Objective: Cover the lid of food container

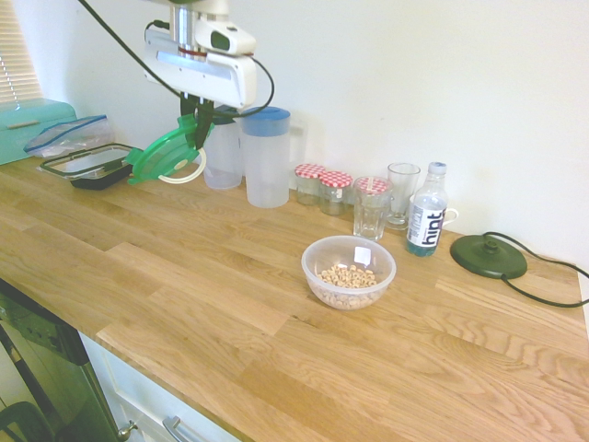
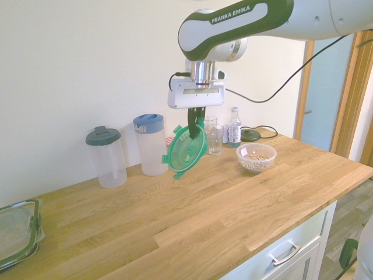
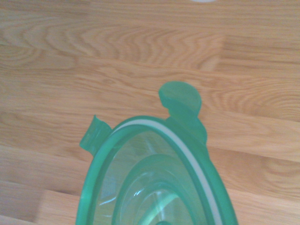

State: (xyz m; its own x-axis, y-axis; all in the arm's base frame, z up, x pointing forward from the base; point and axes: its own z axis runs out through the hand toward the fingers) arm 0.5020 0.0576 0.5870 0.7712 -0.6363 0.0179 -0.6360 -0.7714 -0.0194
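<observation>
The wooden countertop showed in every view. Above it the white arm reached in, and its gripper pointed down with the jaws clamped on the rim of the lid, which hung tilted in the air, clear of the counter.

The second exterior view showed the lid nearly edge-up, face toward the camera, well apart from the food container. That bowl sat on the counter with cereal rings inside; the first exterior view alone made out its small white sticker.

The first exterior view also showed the blue-capped pitcher just beside the hanging lid, three red-checked jars, two drinking glasses, a water bottle and a dark round base with its cord. At the far end lay a dark rectangular container.

Only the second exterior view showed a grey-capped pitcher clearly.

The wrist view gave only the lid's green rim, white ring and two clip tabs over the wood grain.
</observation>
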